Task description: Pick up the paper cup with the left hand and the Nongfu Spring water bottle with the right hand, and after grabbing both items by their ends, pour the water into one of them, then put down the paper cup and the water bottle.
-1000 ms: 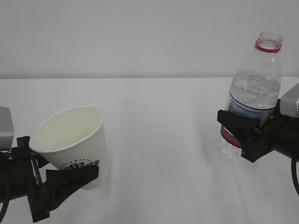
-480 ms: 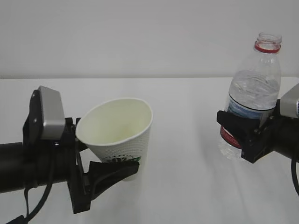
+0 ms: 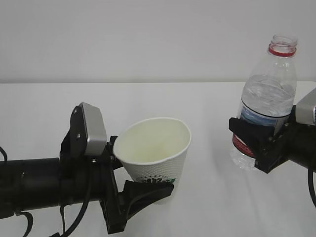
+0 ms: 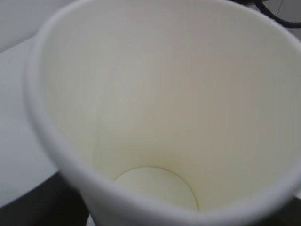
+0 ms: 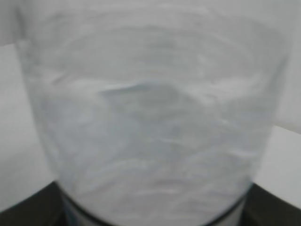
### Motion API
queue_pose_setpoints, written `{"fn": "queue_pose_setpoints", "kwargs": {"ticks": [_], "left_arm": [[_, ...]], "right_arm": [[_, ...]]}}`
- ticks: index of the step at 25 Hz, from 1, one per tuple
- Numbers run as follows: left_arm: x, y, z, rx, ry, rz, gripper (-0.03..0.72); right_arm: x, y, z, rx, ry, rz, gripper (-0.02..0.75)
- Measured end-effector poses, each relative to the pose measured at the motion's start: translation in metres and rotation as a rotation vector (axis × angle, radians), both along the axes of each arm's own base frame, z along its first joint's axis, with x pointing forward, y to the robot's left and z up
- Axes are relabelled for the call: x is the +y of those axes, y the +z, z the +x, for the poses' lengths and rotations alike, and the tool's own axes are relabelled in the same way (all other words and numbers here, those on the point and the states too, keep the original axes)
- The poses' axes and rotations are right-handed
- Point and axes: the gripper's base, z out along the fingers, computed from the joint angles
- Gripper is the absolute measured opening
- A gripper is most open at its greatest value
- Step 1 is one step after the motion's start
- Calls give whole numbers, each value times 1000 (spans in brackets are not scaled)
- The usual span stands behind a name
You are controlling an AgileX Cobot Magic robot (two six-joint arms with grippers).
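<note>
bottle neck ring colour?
Red: the ring sits just under the open mouth of the water bottle. Best seen in the exterior view.

Open lane down the middle
Bare worktop (image 3: 212,113) lies between the paper cup (image 3: 155,160) at left and the Nongfu Spring water bottle (image 3: 266,103) at right.

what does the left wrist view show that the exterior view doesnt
Only the left wrist view shows the bare round bottom of the small white tapered paper cup, with no liquid seen. Only the exterior view shows the cup's green logo, the black two-jaw left gripper clamping it, and the tall clear ribbed plastic bottle in the right gripper. Both show the cup's cream inside and rim.
</note>
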Motion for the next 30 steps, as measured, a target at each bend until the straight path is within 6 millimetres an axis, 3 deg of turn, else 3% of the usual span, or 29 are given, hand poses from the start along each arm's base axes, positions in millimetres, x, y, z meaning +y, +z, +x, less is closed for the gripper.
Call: {"fn": "queue_pose_setpoints", "kwargs": {"ticks": [16,30], "left_arm": [[-1,-1,-2,-9,-34,15,549],[-2,-2,-6,-21,-80,32,547]], "right_arm": [[3,0,-2,-19,54,-37,449],[12,12,13,-101,174,-116,449]]}}
